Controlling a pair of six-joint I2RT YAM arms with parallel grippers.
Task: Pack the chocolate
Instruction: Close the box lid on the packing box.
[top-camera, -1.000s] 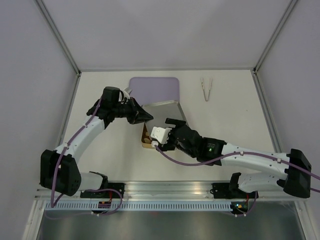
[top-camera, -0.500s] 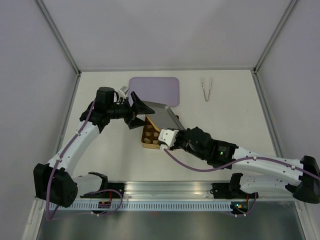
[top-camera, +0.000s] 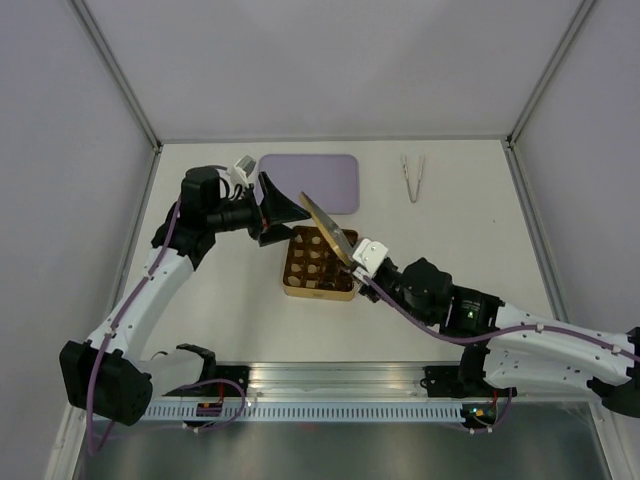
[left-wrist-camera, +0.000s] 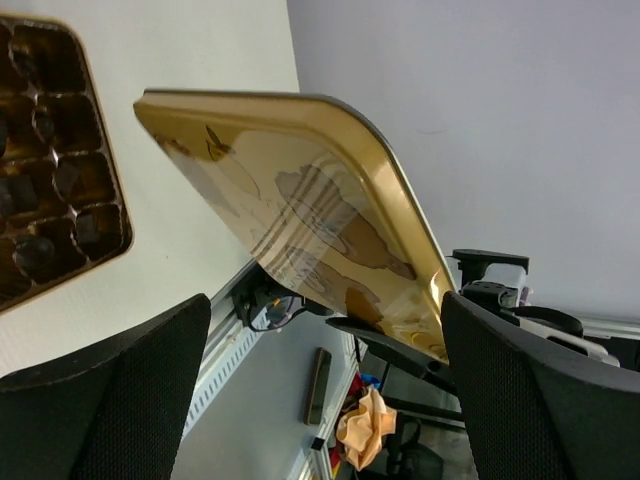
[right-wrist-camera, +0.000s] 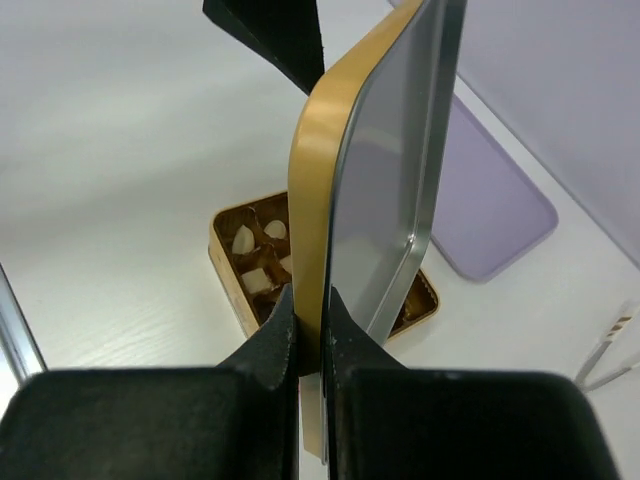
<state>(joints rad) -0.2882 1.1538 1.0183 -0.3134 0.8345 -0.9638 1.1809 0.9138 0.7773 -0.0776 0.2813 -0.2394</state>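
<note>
A gold tin (top-camera: 290, 272) lies open on the table. Its cells hold the chocolate: pale cream pieces (right-wrist-camera: 246, 240) and dark brown lumps (left-wrist-camera: 62, 180). My right gripper (top-camera: 352, 250) is shut on the tin's gold lid (top-camera: 328, 228), which stands on edge, tilted above the tin's right side. In the right wrist view the fingertips (right-wrist-camera: 283, 322) pinch the lid's rim (right-wrist-camera: 312, 220). My left gripper (top-camera: 285, 222) stands open just left of the lid and holds nothing. Its wrist view shows the lid's printed face (left-wrist-camera: 300, 200) between the wide-apart fingers (left-wrist-camera: 110, 400).
A lilac mat (top-camera: 310, 180) lies behind the tin. Metal tweezers (top-camera: 413, 177) rest at the back right. Sloping walls close in the table on three sides, and an aluminium rail (top-camera: 330, 380) runs along the near edge.
My left gripper opened, let go of the lid and rose. My right gripper shut on the lid and pulled right, so the tin now lies flat and uncovered.
</note>
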